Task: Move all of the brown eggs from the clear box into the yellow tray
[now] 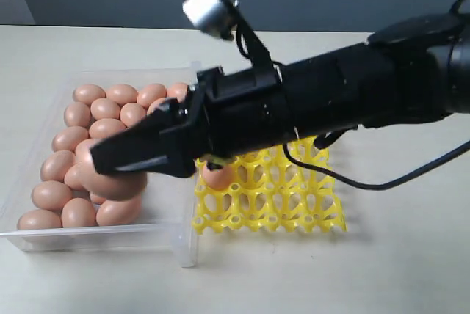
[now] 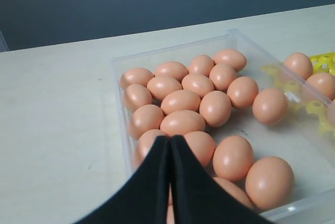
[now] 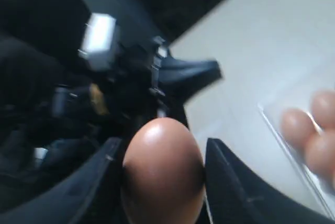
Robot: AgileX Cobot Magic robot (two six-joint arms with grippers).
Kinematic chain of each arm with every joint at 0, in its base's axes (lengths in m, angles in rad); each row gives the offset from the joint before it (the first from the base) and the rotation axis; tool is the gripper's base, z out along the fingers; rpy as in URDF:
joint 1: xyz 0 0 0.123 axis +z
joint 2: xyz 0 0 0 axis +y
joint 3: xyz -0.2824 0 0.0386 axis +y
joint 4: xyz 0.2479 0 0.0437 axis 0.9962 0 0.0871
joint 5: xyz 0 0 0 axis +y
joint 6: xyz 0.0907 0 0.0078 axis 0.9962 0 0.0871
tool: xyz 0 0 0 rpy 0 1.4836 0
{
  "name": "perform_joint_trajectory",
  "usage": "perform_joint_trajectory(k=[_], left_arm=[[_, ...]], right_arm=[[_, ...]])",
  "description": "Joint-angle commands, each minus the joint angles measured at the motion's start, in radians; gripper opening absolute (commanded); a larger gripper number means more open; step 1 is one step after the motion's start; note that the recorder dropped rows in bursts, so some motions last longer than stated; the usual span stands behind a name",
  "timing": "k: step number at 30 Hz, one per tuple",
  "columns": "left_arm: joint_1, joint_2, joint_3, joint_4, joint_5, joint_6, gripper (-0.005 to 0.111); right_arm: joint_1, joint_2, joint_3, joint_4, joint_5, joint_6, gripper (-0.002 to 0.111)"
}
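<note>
Pale table (image 1: 411, 255); brown egg (image 3: 162, 182) in right gripper (image 3: 162, 148)

The right gripper (image 3: 161, 148) clamps one egg (image 3: 162, 177) between its black fingers (image 3: 230, 182), which touch it on both sides. Behind stands blurred black machinery (image 3: 63, 93) with a silvery block (image 3: 99, 34). On the pale table (image 3: 272, 35), more eggs (image 3: 309, 135) lie inside the box (image 3: 283, 150).

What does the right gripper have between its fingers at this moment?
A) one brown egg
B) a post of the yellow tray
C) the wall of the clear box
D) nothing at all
A: in the right wrist view a single brown egg sits clamped between the two dark fingers of the right gripper.
</note>
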Motion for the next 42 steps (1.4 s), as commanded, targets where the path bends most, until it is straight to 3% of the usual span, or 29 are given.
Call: perform_joint_trajectory(k=[1, 4, 7, 10, 16, 27, 30, 34, 37, 42], left_arm=[[0.006, -0.005, 0.004, 0.006, -0.003, -0.015, 0.0], [0.006, -0.005, 0.004, -0.021, -0.003, -0.031, 0.0], [0.006, -0.005, 0.004, -0.058, -0.003, -0.027, 0.0], [0.006, -0.005, 0.004, -0.086, -0.005, -0.023, 0.0], [0.006, -0.005, 0.004, -0.218, -0.01, 0.223, 0.0], [0.006, -0.005, 0.004, -0.215, -0.01, 0.221, 0.0], [0.006, -0.005, 0.004, -0.213, -0.01, 0.216, 0.0], [0.006, -0.005, 0.004, -0.21, -0.01, 0.217, 0.0], [0.006, -0.005, 0.004, -0.195, -0.021, 0.217, 0.0], [0.006, -0.005, 0.004, -0.195, -0.021, 0.217, 0.0]], right_arm=[[-0.001, -0.096, -0.074, 0.086, -0.074, -0.22, 0.0], [-0.003, -0.161, -0.116, 0.086, -0.413, -0.235, 0.0], [-0.003, -0.206, -0.146, 0.086, -0.786, -0.013, 0.0], [-0.003, -0.225, -0.144, 0.086, -1.056, 0.042, 0.0], [-0.003, -0.228, -0.11, 0.086, -1.313, -0.219, 0.0], [-0.001, -0.21, -0.012, 0.086, -1.873, -0.585, 0.0], [0.013, -0.212, -0.012, 0.086, -1.878, -0.587, 0.0], [0.116, -0.216, -0.007, 0.086, -1.815, -0.5, 0.0], [0.2, -0.216, 0.009, 0.086, -1.591, -0.385, 0.0], [0.252, -0.201, 0.034, 0.086, -1.02, -0.034, 0.0]])
